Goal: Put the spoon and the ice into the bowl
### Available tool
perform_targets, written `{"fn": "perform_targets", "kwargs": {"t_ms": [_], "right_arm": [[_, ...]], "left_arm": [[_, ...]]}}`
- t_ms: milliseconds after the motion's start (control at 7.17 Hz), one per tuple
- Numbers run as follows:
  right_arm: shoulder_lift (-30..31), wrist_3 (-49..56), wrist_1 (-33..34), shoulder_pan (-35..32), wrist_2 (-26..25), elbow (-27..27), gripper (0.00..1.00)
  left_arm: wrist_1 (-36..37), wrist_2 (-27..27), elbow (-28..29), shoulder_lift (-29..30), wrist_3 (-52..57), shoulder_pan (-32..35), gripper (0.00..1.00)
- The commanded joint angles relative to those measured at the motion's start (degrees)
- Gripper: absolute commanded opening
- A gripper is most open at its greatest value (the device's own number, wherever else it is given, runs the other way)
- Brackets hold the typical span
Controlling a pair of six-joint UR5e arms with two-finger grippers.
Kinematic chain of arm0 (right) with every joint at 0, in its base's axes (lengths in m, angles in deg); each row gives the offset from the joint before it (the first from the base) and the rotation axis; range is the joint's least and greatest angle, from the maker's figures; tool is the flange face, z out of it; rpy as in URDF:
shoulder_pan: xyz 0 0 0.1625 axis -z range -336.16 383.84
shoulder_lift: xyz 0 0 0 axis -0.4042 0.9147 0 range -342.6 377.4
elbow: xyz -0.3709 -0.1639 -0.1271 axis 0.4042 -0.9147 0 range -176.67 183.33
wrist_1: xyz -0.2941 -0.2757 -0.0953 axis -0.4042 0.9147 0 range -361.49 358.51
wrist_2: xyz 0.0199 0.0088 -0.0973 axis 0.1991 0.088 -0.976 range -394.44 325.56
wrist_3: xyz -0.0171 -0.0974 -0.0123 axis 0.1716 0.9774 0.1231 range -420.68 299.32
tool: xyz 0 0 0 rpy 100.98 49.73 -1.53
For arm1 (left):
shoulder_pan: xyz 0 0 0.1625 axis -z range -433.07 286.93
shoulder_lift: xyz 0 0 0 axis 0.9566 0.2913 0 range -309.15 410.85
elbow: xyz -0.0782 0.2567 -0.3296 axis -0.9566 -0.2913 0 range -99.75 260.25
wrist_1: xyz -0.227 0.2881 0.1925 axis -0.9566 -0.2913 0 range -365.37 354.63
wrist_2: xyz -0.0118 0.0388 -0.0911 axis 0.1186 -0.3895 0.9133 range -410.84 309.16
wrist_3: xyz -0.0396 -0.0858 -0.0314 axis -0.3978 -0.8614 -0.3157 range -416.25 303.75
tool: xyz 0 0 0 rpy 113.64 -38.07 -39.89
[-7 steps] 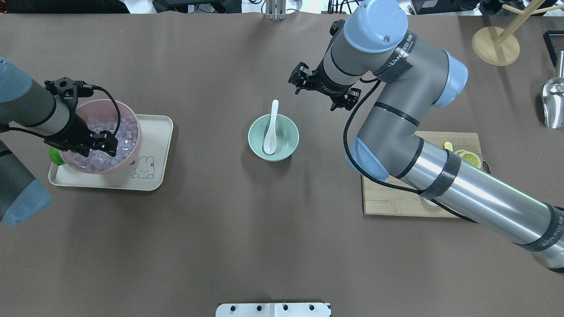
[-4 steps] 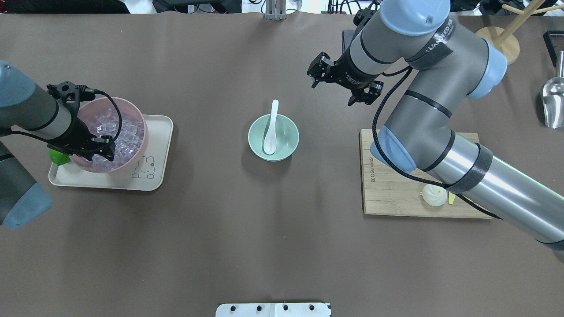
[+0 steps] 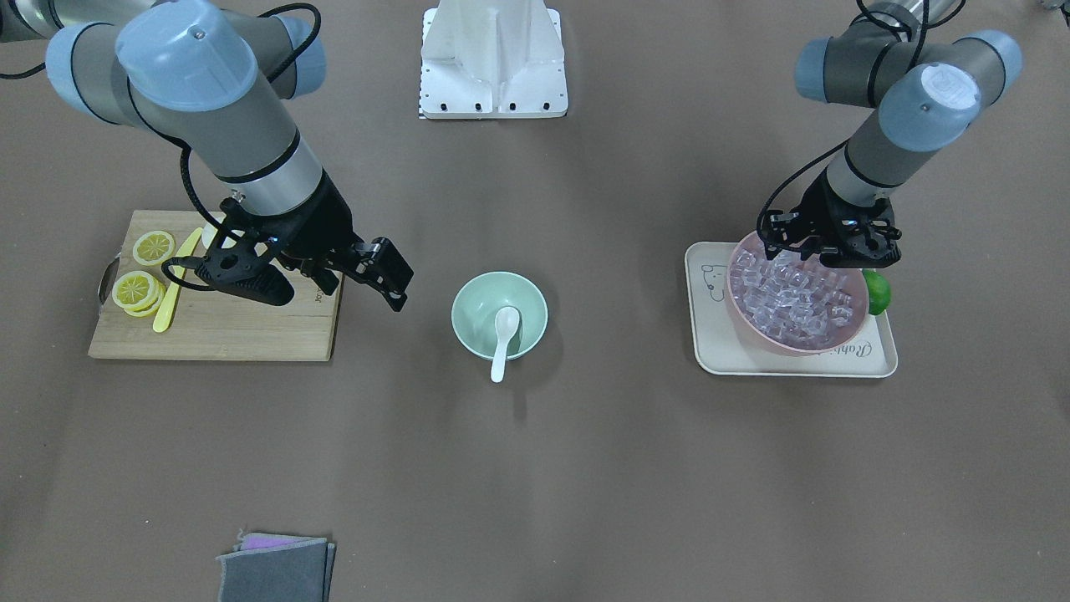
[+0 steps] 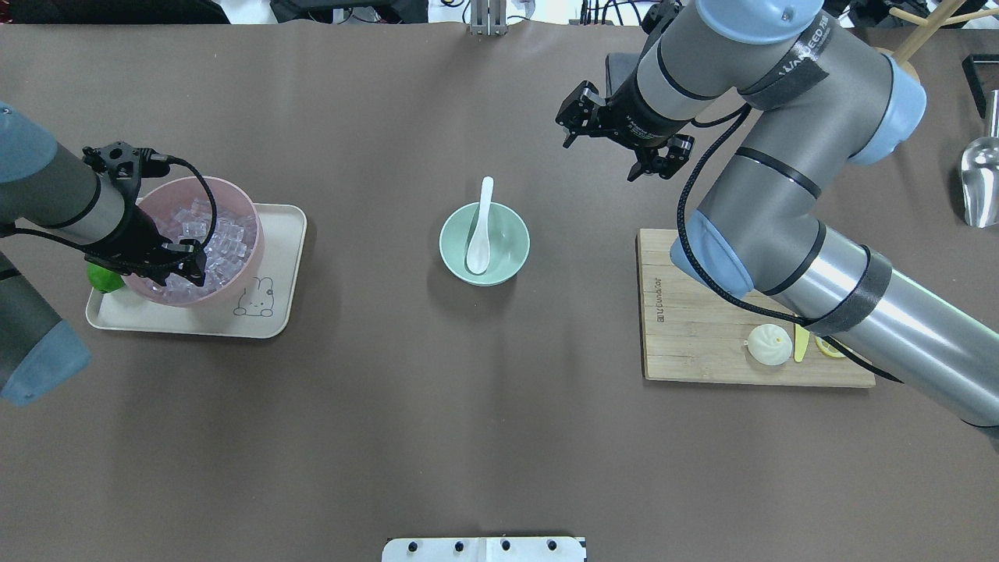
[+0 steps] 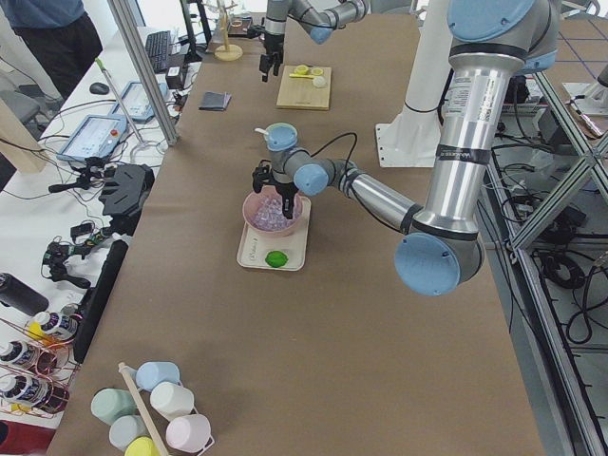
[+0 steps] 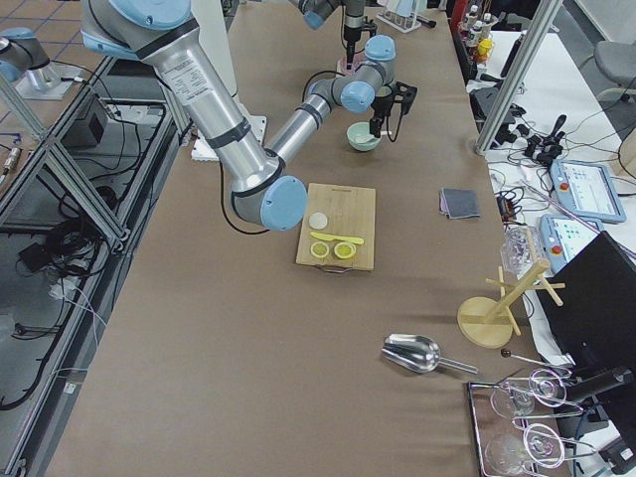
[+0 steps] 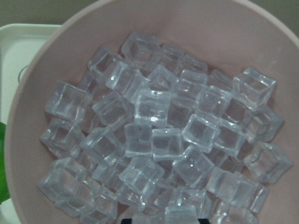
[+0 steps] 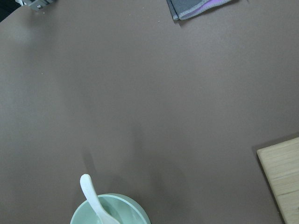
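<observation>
The white spoon (image 4: pixel 478 232) lies in the mint-green bowl (image 4: pixel 507 254) at the table's middle, its handle over the far rim; both also show in the front view, the spoon (image 3: pixel 504 333) and the bowl (image 3: pixel 476 305). The ice cubes (image 4: pixel 222 234) fill a pink bowl (image 4: pixel 251 257) on a cream tray (image 4: pixel 273 312). My left gripper (image 4: pixel 178 264) hangs over the pink bowl's near side, just above the ice (image 7: pixel 159 140); two dark fingertips stand apart at the bottom edge of the left wrist view. My right gripper (image 4: pixel 615 143) is open and empty, raised far right of the mint bowl.
A wooden cutting board (image 4: pixel 695 343) with a white bun (image 4: pixel 769 344), lemon slices (image 3: pixel 138 288) and a yellow knife (image 3: pixel 174 280) lies under my right arm. A lime (image 3: pixel 878 293) sits on the tray. A grey cloth (image 3: pixel 276 567) lies at the operators' edge. A metal scoop (image 4: pixel 979 183) lies far right.
My right arm has pulled back to the right and toward the far edge, away from the mint bowl, uncovering the cutting board. My left gripper has stayed over the pink bowl, shifting slightly.
</observation>
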Motion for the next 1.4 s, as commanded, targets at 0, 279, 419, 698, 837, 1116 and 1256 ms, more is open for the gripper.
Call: {"fn": "perform_targets", "kwargs": {"t_ms": [0,279,419,698,837,1116,1256], "right_arm": [[1.75,6.06,5.04,-4.07,4.41,3.46,1.0],[11.82,17.73,5.86,-10.92,9.87,9.96,1.0],[16.83,24.5,5.86,-15.57,13.64,11.64,1.0],[25.2,37.25,5.94,-22.27,17.36,13.5,1.0],[28.28,42.53,5.94,-24.56,17.55,13.5,1.0],[33.13,51.52,5.94,-27.9,17.64,13.33,1.0],[34.1,52.68,5.94,-28.7,17.72,13.5,1.0]], "left_arm": [[0.04,6.49,-1.82,1.07,-0.03,5.19,0.0],[4.4,7.5,0.18,11.82,-1.17,5.75,0.0],[9.66,7.59,2.46,19.11,-1.35,4.7,0.0],[9.36,6.98,9.38,29.23,-10.02,-0.91,0.0],[7.18,2.97,13.6,33.72,-13.62,-4.5,0.0],[-6.31,-5.04,27.63,41.56,-22.67,-9.62,0.0],[-8.98,-7.76,29.36,42.2,-23.4,-11.37,0.0]]}}
